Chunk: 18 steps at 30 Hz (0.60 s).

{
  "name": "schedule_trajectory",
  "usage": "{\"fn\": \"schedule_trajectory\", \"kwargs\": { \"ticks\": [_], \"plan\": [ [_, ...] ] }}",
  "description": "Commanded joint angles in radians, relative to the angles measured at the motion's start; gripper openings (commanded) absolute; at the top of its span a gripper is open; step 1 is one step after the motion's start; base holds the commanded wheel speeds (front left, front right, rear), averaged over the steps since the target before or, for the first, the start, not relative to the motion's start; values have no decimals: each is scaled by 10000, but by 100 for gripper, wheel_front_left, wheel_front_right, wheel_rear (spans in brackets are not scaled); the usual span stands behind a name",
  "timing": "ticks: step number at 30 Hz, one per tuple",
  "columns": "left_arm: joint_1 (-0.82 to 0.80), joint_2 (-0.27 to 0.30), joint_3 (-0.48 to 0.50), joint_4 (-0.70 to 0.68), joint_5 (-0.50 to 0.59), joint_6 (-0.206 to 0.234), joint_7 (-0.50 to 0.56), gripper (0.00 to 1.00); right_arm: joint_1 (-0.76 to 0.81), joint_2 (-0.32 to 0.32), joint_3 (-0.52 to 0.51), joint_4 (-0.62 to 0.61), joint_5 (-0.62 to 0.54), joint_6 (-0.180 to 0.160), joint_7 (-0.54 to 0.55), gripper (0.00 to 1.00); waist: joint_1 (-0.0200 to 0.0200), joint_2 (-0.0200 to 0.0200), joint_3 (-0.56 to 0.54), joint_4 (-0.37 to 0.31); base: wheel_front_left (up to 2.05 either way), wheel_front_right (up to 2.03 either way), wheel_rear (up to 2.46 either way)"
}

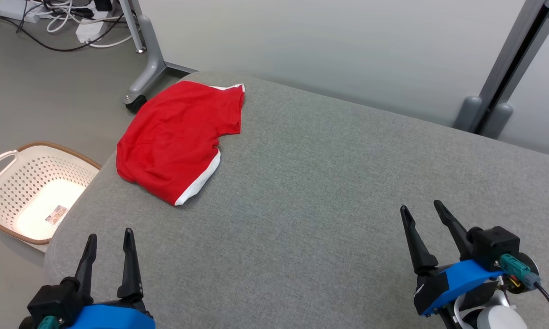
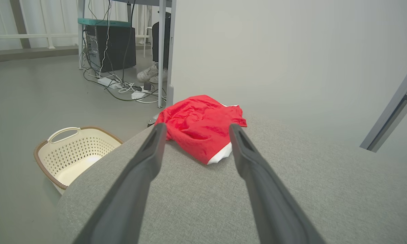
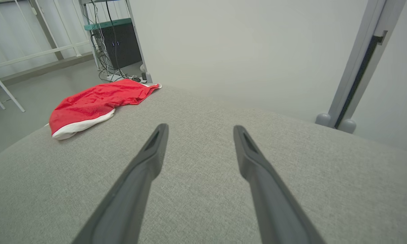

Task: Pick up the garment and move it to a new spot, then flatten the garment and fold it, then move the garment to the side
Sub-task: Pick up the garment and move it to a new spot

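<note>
A red garment [image 1: 176,137] with white trim lies loosely crumpled near the far left corner of the grey upholstered surface [image 1: 311,196]. The same garment [image 2: 200,125] appears ahead of the left fingers in the left wrist view, and the garment [image 3: 95,101] sits far left in the right wrist view. My left gripper [image 1: 110,240] hovers open at the near left edge, well short of the garment. At the near right my right gripper [image 1: 421,206] is open too, with nothing between its fingers. Neither gripper touches the cloth.
A cream perforated laundry basket [image 1: 32,192] stands on the floor left of the surface. Beyond it are a caster leg [image 1: 139,87], power strips and cables [image 1: 73,23]. A grey partition and post [image 1: 507,68] run behind. A person's shoes [image 2: 149,73] show under a desk.
</note>
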Motion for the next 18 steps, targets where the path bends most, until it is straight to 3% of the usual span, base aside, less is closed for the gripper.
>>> {"fn": "schedule_trajectory", "kwargs": {
  "ticks": [1,8,14,18],
  "plan": [
    [-38,98,64,-42,-14,50,52,100,-116,-50,-18,10,51,6,-53,100,0,0,39,-37,0,0,0],
    [-1231,359,604,179,-477,85,572,100,-276,-61,-270,-496,-138,6,-15,100,0,0,744,-353,0,0,0],
    [-3125,1227,935,1008,-668,-228,1645,100,-783,-194,-77,-1123,-330,6,-38,100,0,0,2003,-1138,0,0,0],
    [-4287,1914,1278,1758,-756,-177,2401,100,-1278,-318,174,-1590,-406,4,-7,100,0,0,3134,-1851,0,0,0]
  ]
}}
